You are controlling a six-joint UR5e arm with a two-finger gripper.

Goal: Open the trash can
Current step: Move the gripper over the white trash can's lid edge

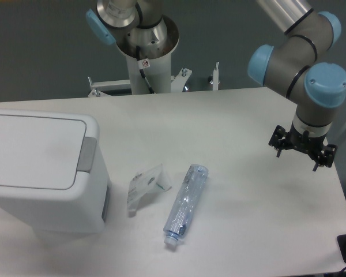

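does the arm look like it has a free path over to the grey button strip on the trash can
Probably yes. The gripper hangs above the table's right side, far from the trash can at the left. The clear bottle and a small wrapper lie flat between them, low enough to pass over. The grey button strip faces the arm, uncovered.

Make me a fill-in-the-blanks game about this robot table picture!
1. The lid of the trash can is ____.
2. The clear bottle is lying on its ____.
3. The claw hangs over the table and holds ____.
4. Between the trash can and the bottle lies a crumpled clear plastic ____.

Missing words: shut; side; nothing; wrapper
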